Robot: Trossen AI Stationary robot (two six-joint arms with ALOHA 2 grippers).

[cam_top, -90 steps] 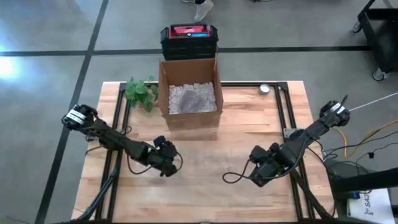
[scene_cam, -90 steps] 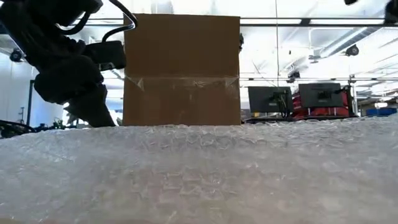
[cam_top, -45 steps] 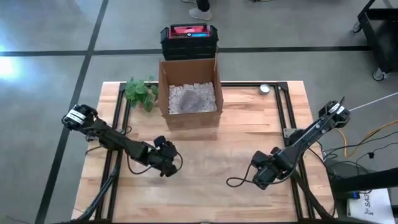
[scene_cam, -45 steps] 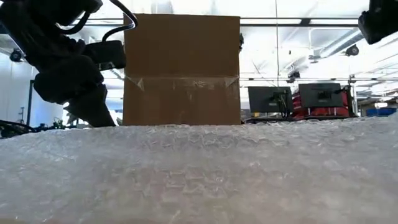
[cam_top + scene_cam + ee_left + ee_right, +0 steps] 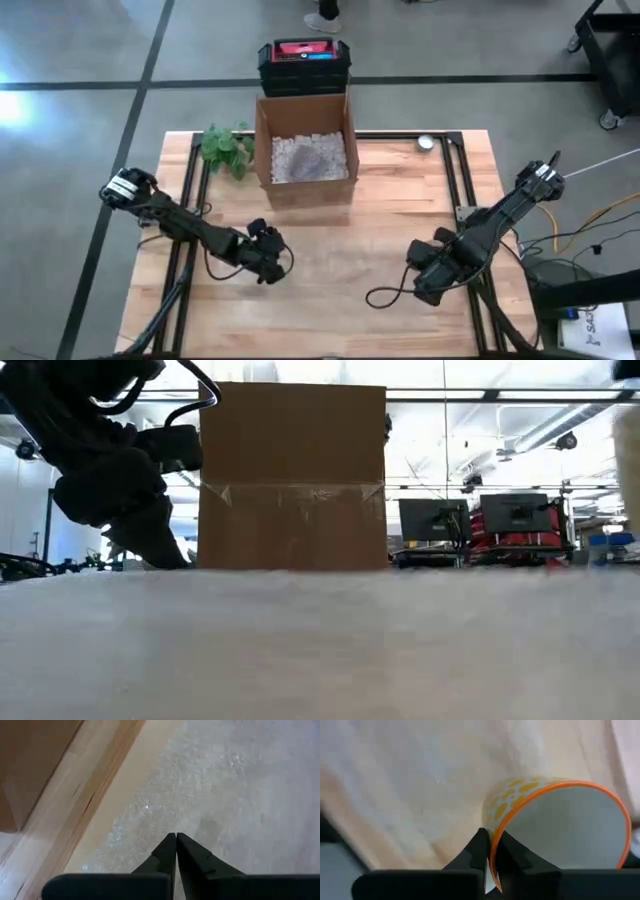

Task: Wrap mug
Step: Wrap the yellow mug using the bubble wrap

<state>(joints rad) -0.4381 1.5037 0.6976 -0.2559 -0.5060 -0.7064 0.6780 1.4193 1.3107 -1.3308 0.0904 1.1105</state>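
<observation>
our right gripper (image 5: 490,851) pinches the mug (image 5: 560,820) by its rim. our left gripper (image 5: 176,840), closed, presses the wrap (image 5: 240,795) beneath it; wrapping hasn't begun

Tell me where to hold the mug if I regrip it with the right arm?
Keep to the rim. The right gripper already pinches the mug wall at its orange lip, one finger inside and one outside. The open mouth faces the wrist, so coming straight at the opening looks easiest. No handle shows to grab instead.
</observation>
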